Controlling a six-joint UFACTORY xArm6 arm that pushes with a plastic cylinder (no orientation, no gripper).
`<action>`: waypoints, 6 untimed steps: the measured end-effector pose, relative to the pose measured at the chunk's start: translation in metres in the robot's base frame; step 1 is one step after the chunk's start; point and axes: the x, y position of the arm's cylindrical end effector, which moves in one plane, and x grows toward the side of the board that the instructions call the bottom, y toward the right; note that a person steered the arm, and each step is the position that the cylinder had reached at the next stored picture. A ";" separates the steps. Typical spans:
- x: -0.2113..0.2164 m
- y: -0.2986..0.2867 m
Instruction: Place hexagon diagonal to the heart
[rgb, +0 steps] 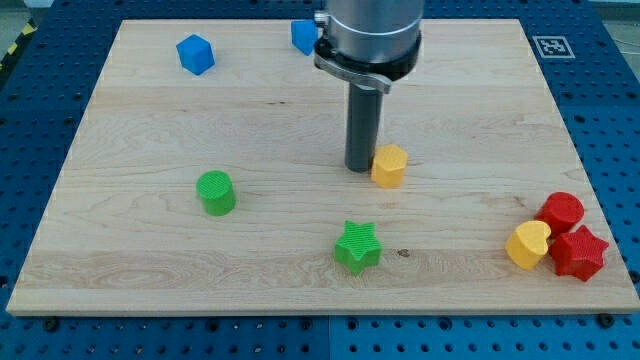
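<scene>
A yellow hexagon block (389, 165) lies near the middle of the wooden board (150, 130). My tip (360, 168) stands just left of the hexagon, touching or almost touching its left side. A yellow heart block (527, 244) lies at the view's bottom right, far from the hexagon, down and to the right of it. The heart sits against a red cylinder (562, 211) and a red star (578, 253).
A green cylinder (215, 192) lies at left of centre. A green star (357, 247) lies below the hexagon. A blue cube (195, 54) sits at top left, and another blue block (303, 36) is partly hidden behind the arm at the top.
</scene>
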 end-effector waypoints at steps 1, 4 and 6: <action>0.005 0.021; -0.014 0.049; -0.014 0.056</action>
